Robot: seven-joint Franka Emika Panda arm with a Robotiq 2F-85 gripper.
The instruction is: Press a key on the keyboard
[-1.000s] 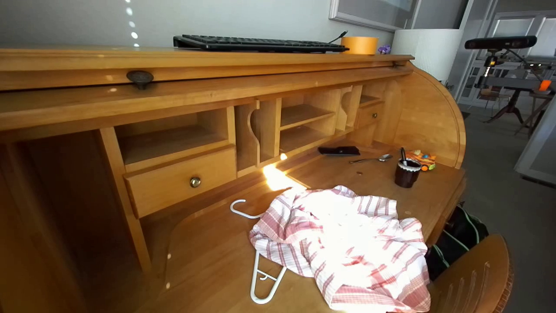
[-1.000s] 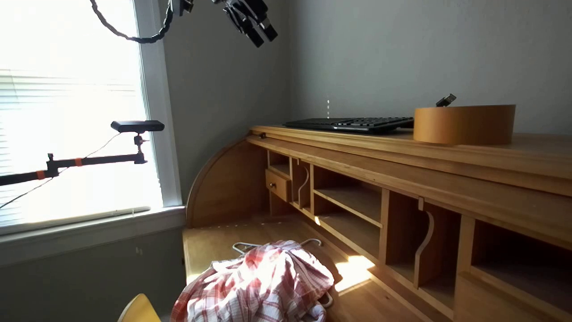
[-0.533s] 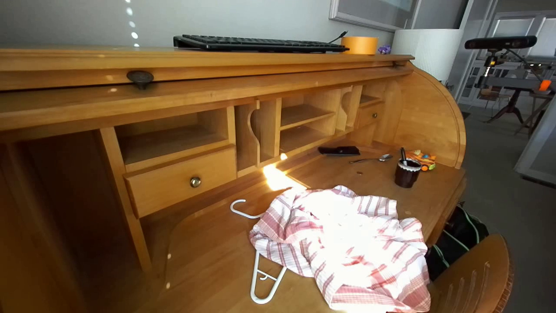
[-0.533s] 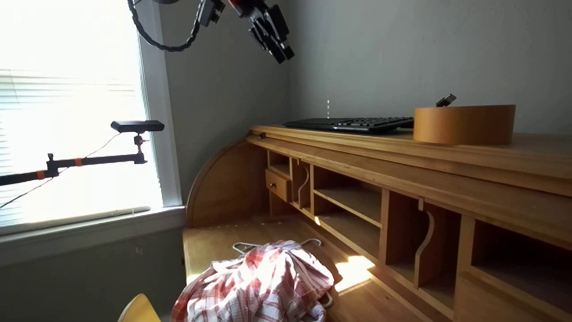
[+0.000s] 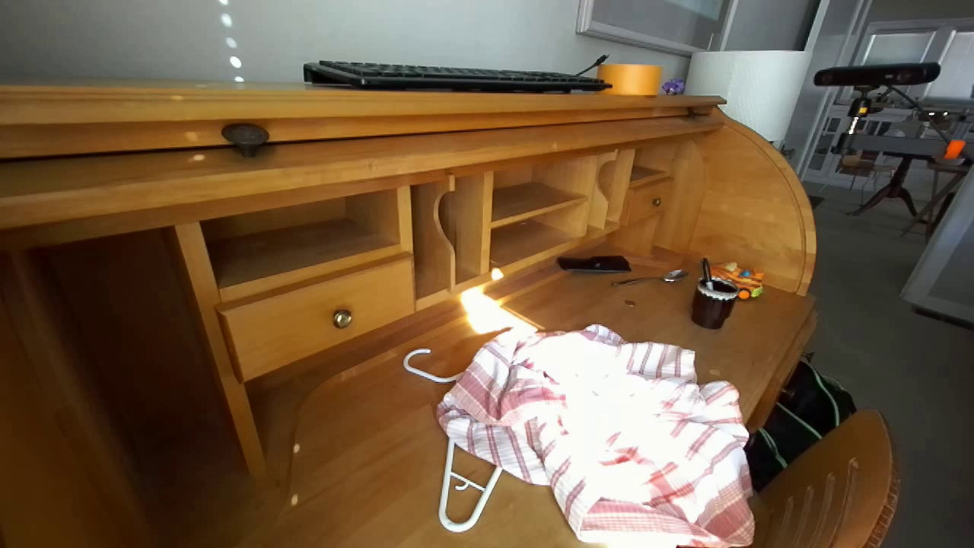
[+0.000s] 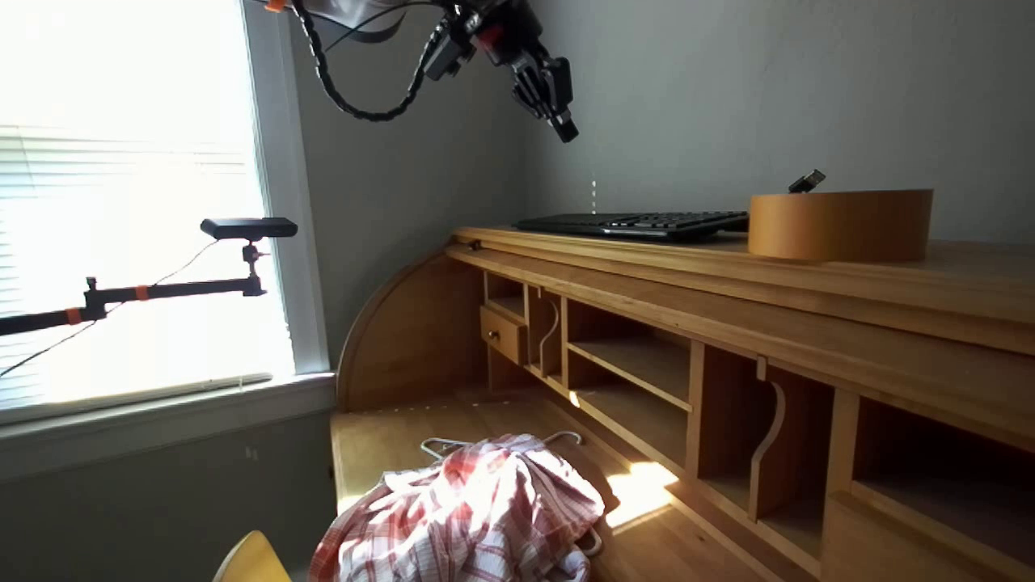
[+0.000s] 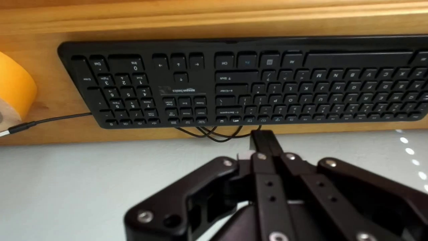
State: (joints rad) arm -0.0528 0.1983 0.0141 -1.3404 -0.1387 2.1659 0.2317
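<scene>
The long black keyboard (image 5: 456, 77) lies flat on top of the wooden desk, visible in both exterior views. From the wrist it spans most of the picture's upper half, its lettering upside down and its right end cut off by the frame (image 7: 194, 80). My gripper (image 6: 569, 133) hangs in the air above the keyboard in an exterior view, tilted downward and apart from it. In the wrist view the gripper (image 7: 263, 133) has its fingertips pressed together with nothing between them, appearing just below the function-key row. The gripper is out of sight in an exterior view facing the drawers.
A roll of orange tape (image 6: 841, 226) stands on the desk top beside the keyboard's end. Loops of cable (image 7: 219, 135) lie behind the keyboard, near the wall (image 7: 83, 184). A plaid shirt (image 5: 601, 434) with hangers covers part of the lower desk surface.
The arm has come down and to the right in an exterior view, nearer the keyboard. Its fingers, apart a second ago, have come together. The keyboard has not moved.
</scene>
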